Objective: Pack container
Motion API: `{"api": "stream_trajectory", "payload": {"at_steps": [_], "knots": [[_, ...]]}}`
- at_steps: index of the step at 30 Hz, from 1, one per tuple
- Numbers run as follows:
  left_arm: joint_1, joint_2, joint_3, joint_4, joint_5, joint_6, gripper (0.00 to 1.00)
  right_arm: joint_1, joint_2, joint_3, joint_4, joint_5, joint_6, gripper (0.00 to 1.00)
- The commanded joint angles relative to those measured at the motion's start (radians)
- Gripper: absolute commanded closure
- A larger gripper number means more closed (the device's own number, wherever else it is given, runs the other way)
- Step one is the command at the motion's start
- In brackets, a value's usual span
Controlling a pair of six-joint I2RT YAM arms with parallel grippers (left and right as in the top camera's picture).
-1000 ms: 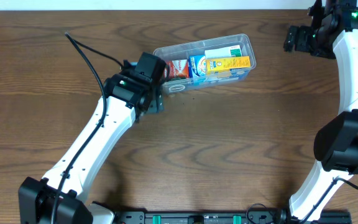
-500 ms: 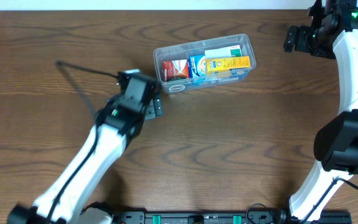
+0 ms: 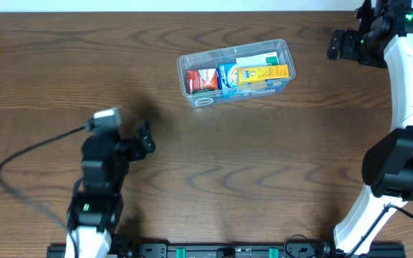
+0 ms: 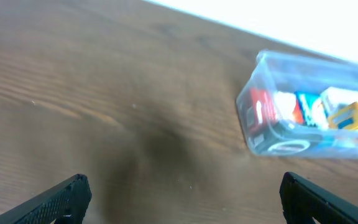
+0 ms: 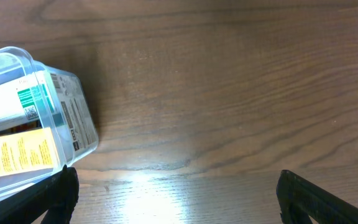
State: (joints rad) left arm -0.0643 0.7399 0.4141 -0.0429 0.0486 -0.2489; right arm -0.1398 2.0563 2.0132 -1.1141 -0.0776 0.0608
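The wooden table (image 3: 264, 165) bears the container (image 3: 205, 101) at its far centre, slightly skewed. The left gripper (image 3: 146, 137) hovers well apart from it, toward the near left, jaws spread wide and empty. The right gripper (image 3: 338, 44) stands near the container's right end, likewise released. Inside lie a red box (image 3: 201, 79), a blue box (image 3: 227, 75) and a yellow box (image 3: 264, 74), side by side.

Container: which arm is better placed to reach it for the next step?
Probably the right. The right gripper hangs open just off the container's right end, and the container looks nearer in its wrist view. The left gripper, also open, sits slightly farther off.
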Motion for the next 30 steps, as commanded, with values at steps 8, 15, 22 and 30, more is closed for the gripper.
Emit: {"api": "stream_trajectory", "payload": {"at_steps": [8,15,22,30], "knots": [[0.105,-0.361,-0.180,0.010,0.125,0.092,0.02,0.003,-0.001,0.014,-0.001,-0.001,0.013,0.01],[0.105,-0.512,-0.314,0.090,0.128,0.145,0.02,0.003,-0.001,0.014,-0.001,-0.001,0.013,0.01],[0.105,-0.615,-0.412,0.083,0.128,0.156,0.02,0.003,-0.001,0.014,-0.001,-0.001,0.013,0.01],[0.113,-0.680,-0.410,-0.014,0.124,0.166,0.02,0.003,-0.001,0.014,-0.001,-0.001,0.013,0.01]]}}
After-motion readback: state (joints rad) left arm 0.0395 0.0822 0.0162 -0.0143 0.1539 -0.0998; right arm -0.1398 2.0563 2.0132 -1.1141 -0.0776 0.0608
